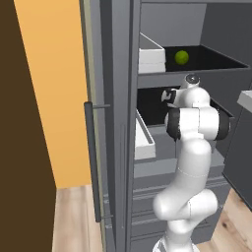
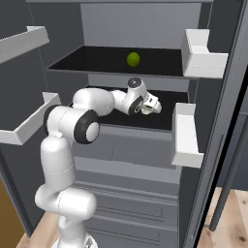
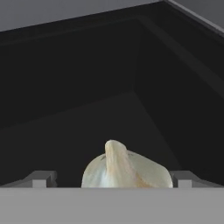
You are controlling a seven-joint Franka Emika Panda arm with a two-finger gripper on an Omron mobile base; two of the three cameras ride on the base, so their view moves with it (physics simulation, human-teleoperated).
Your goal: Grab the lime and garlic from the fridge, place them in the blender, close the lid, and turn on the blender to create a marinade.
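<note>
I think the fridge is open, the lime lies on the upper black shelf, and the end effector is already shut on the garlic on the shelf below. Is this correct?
One detail is wrong: the end effector is open, not shut on the garlic. The hand view shows the bulb between its spread fingertips. The fridge is open, and the lime lies on the upper black shelf.

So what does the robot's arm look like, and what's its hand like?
The arm is chunky, made of smooth white rounded tubes with dark bands at the joints. Its gripper has two small grey finger tips with flat, squared ends. No cables can be seen.
</note>
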